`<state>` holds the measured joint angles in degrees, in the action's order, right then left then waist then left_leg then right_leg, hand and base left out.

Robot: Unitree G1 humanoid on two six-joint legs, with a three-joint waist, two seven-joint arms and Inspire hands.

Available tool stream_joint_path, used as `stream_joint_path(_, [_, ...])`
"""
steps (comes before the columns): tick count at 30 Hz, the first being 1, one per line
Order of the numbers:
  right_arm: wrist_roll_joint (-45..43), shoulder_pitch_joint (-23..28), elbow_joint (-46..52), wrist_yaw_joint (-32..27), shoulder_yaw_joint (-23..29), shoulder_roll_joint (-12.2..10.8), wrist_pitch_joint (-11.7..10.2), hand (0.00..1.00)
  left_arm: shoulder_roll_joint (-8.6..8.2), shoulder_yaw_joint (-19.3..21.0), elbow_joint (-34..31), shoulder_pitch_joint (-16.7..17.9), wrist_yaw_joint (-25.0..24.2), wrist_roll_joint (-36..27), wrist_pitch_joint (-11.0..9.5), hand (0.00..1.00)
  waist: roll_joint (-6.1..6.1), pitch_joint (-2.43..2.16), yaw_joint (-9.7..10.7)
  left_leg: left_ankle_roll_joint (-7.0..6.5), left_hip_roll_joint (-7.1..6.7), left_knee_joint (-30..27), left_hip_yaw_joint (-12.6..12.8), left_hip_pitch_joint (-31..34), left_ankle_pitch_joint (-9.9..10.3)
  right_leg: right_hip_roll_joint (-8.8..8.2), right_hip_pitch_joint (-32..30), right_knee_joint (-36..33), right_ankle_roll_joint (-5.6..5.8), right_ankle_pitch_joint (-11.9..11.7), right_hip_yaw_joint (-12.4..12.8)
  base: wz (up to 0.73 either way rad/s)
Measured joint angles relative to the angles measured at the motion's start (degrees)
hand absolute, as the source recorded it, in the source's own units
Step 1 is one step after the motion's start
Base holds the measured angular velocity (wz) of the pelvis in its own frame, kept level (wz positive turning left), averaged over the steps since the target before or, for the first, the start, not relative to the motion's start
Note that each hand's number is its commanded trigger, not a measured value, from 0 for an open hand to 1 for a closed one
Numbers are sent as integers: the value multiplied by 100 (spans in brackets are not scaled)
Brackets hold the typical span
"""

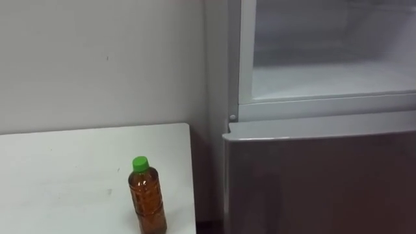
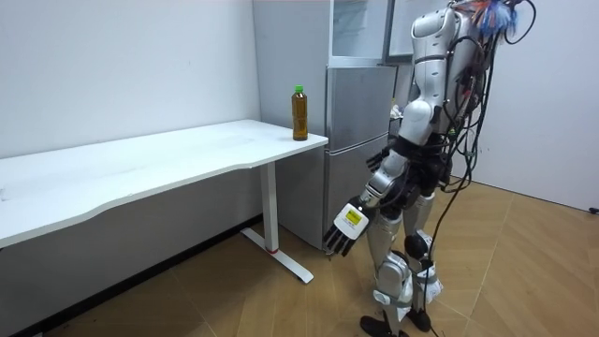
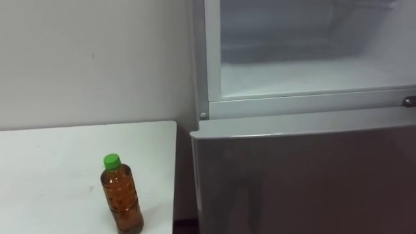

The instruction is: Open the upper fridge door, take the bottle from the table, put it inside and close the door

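A brown bottle (image 1: pixel 147 198) with a green cap stands upright on the white table (image 1: pixel 58 169), close to its right edge. It is the same bottle (image 3: pixel 121 195) (image 2: pixel 299 112) at the table's end beside the fridge. The upper fridge compartment (image 1: pixel 325 78) (image 2: pixel 358 28) is open, with a bare white floor inside. I stand facing the fridge. My left hand (image 2: pixel 344 229) hangs low at my side, fingers relaxed, holding nothing. My right hand (image 2: pixel 377 164) is at hip height near the lower door.
The grey lower fridge door (image 1: pixel 318 182) is closed. A narrow gap separates the table's edge from the fridge. The upper door (image 2: pixel 403 28) stands swung open beside my head. A light wall runs behind the table, and the floor is wood.
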<state>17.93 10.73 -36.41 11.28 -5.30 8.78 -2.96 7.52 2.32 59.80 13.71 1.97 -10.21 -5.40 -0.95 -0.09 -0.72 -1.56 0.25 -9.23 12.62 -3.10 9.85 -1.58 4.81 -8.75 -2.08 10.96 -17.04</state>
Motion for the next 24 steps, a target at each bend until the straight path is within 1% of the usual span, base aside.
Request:
stream_joint_path(3, [-33,4,478,33,-23,-4,-5,0,19,106,1,32,8,120,-1,0,-34,-18,-102,-1,-1,0,0,25,7,0,-18,5,0,0,5,0])
stream_joint_path(6, [-47,8,988,48,-30,0,-18,0,67,130,1,32,6,231,-1,0,-33,-26,-130,1,-2,2,-4,39,13,3,-26,7,1,0,9,0])
stream_joint_path(8, [-36,6,1232,62,-64,0,-27,0,104,129,73,39,1,231,-10,0,-65,-29,-137,3,-1,2,-4,28,23,8,6,1,1,0,8,0])
stream_joint_path(11, [-39,4,1621,118,-90,-5,-23,0,124,196,325,-61,-31,244,-20,0,-68,-27,-151,2,0,1,12,23,35,19,-11,1,6,-3,69,-5])
stream_joint_path(15, [-26,5,2303,209,-90,-8,-21,0,127,216,440,-57,-35,302,-18,0,-46,-12,-171,4,11,30,89,-46,56,41,10,2,10,-5,195,-15])
stream_joint_path(16, [-29,25,2517,216,-96,7,71,0,130,219,445,-44,-35,302,-17,0,-43,-9,-222,11,22,55,142,-58,61,55,4,-1,10,-6,271,-22])
stream_joint_path(17, [-29,93,2632,214,-95,22,112,0,138,220,456,-52,-34,300,-13,0,-53,-5,-268,13,29,55,160,-54,69,62,-9,-3,8,-9,295,-19])
stream_joint_path(18, [-25,105,2683,213,-98,23,116,0,140,215,458,-51,-30,299,-11,0,-54,-3,-275,14,31,53,165,-48,70,62,-15,-8,6,-11,296,-9])
stream_joint_path(21, [-28,109,2948,197,-128,60,287,0,144,195,473,-50,11,291,6,0,-65,-12,-276,14,43,46,194,-28,72,57,-80,-48,0,-14,295,-7])
stream_joint_path(23, [-100,108,3260,196,-136,89,440,0,146,179,609,-65,21,307,12,0,-29,29,-295,15,57,47,272,-45,71,55,-92,-99,-7,-19,329,-16])
stream_joint_path(24, [-151,108,3309,197,-138,94,447,0,147,176,671,-70,25,321,12,0,-19,37,-294,15,59,48,283,-53,72,57,-92,-102,-9,-19,347,-11])
